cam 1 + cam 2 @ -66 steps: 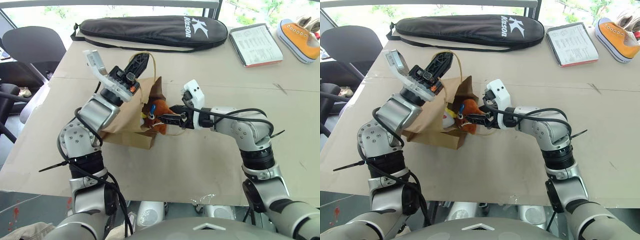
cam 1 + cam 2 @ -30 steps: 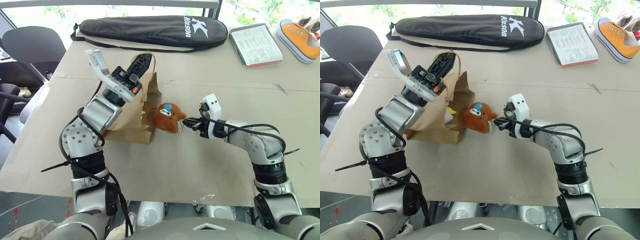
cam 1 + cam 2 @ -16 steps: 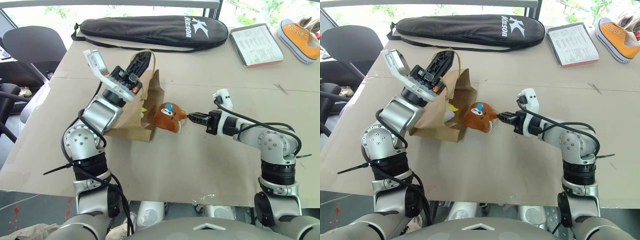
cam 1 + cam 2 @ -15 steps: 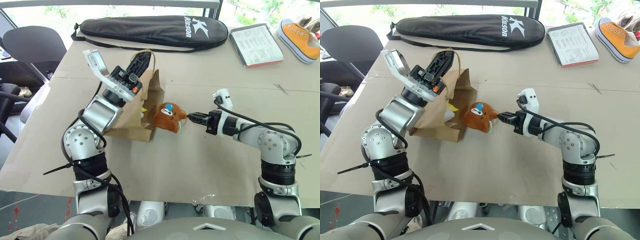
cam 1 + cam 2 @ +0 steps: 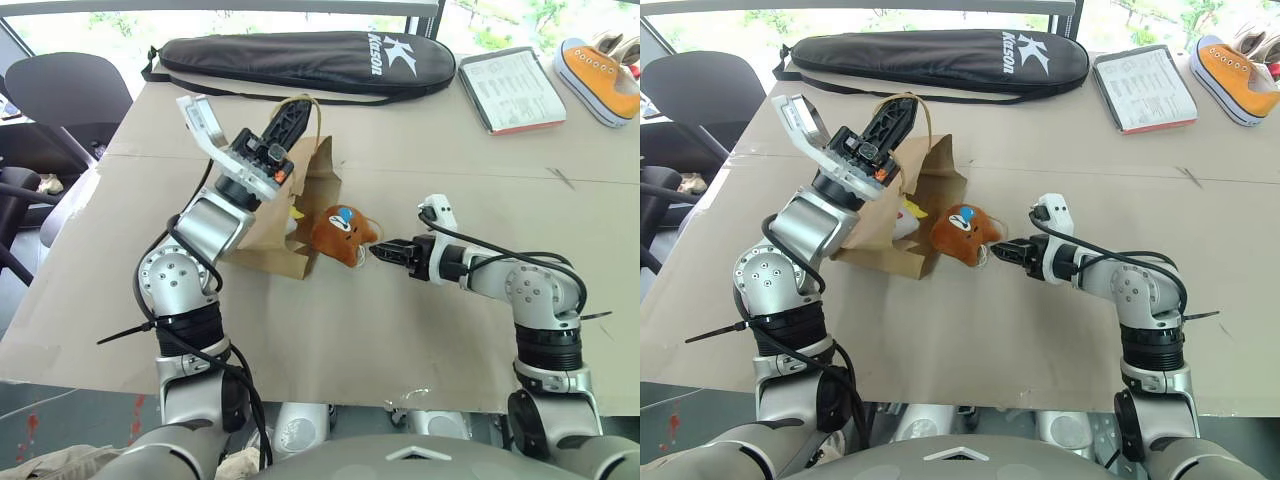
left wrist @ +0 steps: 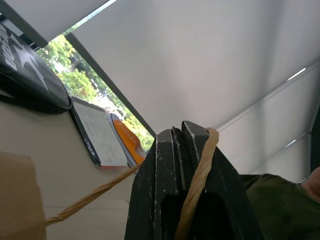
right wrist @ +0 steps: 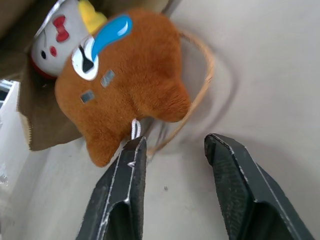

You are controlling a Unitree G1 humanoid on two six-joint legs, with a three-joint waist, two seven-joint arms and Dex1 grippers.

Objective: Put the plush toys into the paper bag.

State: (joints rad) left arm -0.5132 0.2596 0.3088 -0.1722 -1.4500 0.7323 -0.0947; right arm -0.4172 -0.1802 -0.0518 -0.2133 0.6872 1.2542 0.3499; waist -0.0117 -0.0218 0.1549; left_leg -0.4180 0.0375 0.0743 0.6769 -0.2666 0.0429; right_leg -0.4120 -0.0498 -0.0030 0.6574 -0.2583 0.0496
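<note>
My left jaws clench the paper bag's twine handle, lifting its mouth. My right jaws stand released just beside the orange-brown plush, lying on the counter outside the bag; the white plush sits at the mouth. Next, regrasp and push inside.

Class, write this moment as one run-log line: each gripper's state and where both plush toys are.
left gripper: shut on paper bag handle | right gripper: open, beside orange-brown plush | white plush: in paper bag mouth | orange-brown plush: on table, outside bag

Far long black zippered case: white lettering, "Kason".
Far-right printed white sheet: text too small to read.
</note>
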